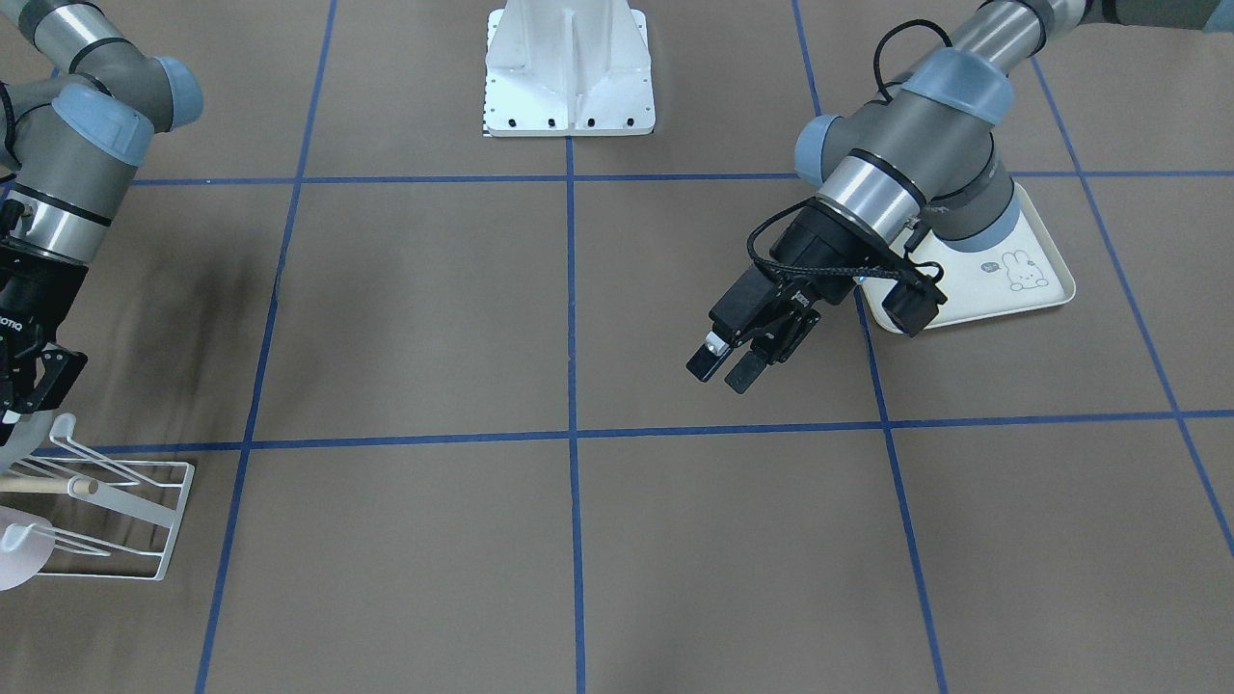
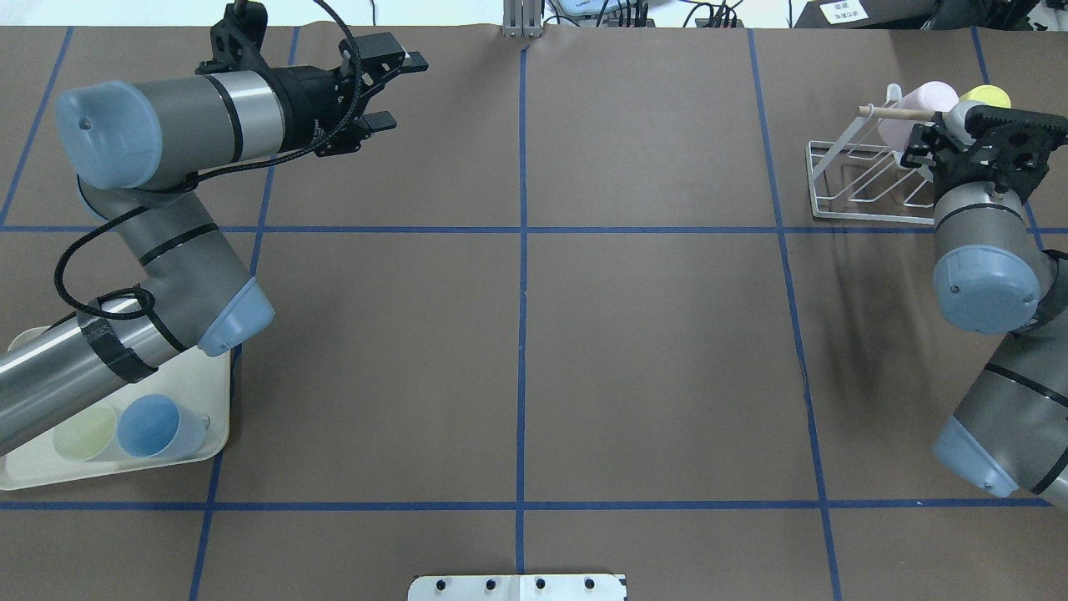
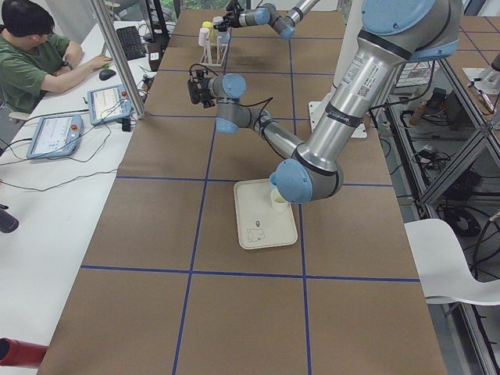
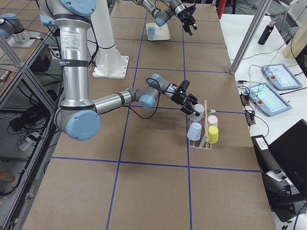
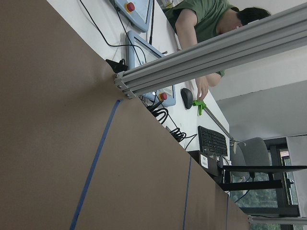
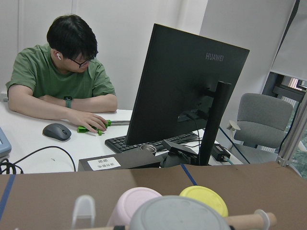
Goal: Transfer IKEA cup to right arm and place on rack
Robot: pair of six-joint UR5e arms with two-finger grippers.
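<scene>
Pale grey cup (image 4: 198,113) at white wire rack (image 2: 843,213) (base upward)

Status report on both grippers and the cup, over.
Left gripper open, empty, over bare table. Right gripper at rack with grey cup; grip unclear. Pink cup, yellow cup close beside.

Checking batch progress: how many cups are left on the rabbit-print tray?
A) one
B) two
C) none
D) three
B: the overhead view shows a pale green cup and a blue cup side by side on the tray.
</scene>
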